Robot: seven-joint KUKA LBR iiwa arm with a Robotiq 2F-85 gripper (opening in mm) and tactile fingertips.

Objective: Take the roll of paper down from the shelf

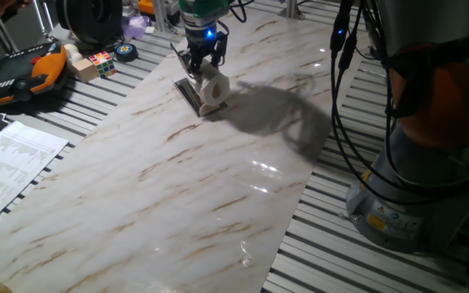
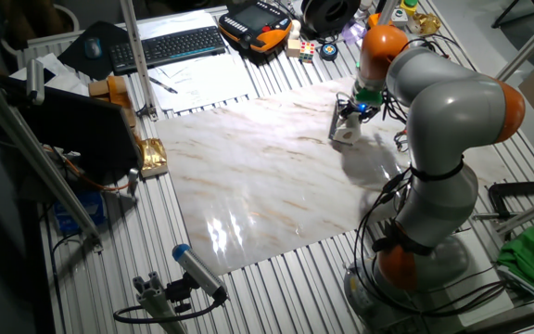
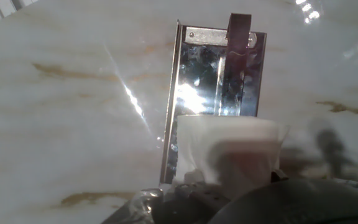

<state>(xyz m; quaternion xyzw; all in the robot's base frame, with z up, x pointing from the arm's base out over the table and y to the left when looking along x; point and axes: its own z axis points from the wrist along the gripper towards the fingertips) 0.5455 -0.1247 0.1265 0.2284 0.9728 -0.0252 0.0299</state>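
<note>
Claw (image 1: 203, 63): closed on roll of paper (image 1: 213, 89), holding it | roll on shelf (image 1: 190, 93) | advise: lift clear, lower onto surface (image 1: 177, 179).

A marble-patterned tabletop (image 1: 177, 187) lies on a slatted metal bench (image 2: 276, 288). Overhead light glares on its glossy surface. A keyboard (image 2: 167, 46) and printed sheets (image 1: 10, 163) lie beside it.
</note>
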